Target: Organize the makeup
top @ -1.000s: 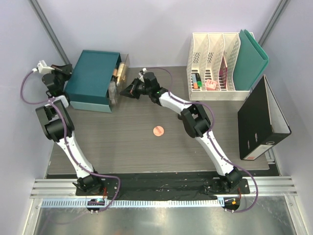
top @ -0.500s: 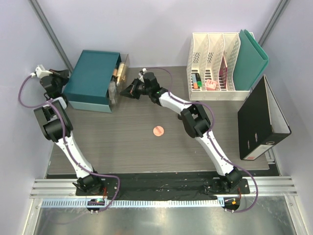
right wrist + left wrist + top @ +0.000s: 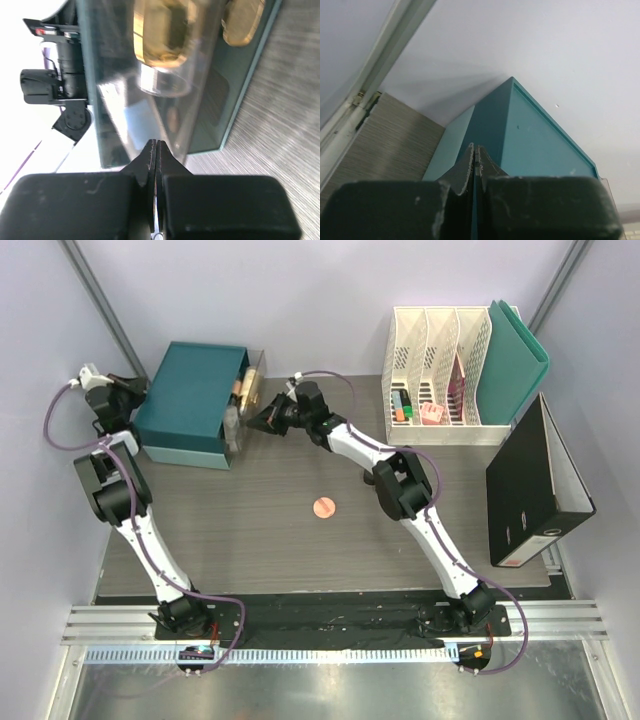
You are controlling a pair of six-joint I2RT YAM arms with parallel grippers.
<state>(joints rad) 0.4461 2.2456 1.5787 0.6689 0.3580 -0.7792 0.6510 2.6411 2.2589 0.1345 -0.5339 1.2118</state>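
A teal box (image 3: 190,400) stands at the back left with a clear drawer (image 3: 243,400) sticking out of its right side. Tan and peach makeup bottles (image 3: 238,392) lie inside the drawer; through the clear wall they show as golden bottles (image 3: 162,35). A round pink compact (image 3: 323,507) lies alone on the table's middle. My right gripper (image 3: 258,420) is shut and empty, with its tips (image 3: 156,146) against the drawer's clear wall (image 3: 145,115). My left gripper (image 3: 137,397) is shut and empty at the box's left corner (image 3: 507,115).
White file holders (image 3: 440,375) with markers and a pink thing stand at the back right. A teal folder (image 3: 515,360) leans against them. A black binder (image 3: 535,485) lies along the right edge. A grey wall runs close behind the box.
My right gripper has edged up and closer to the clear drawer. My left wrist swung a little left, then came back toward the box's corner. Both grippers stay shut.
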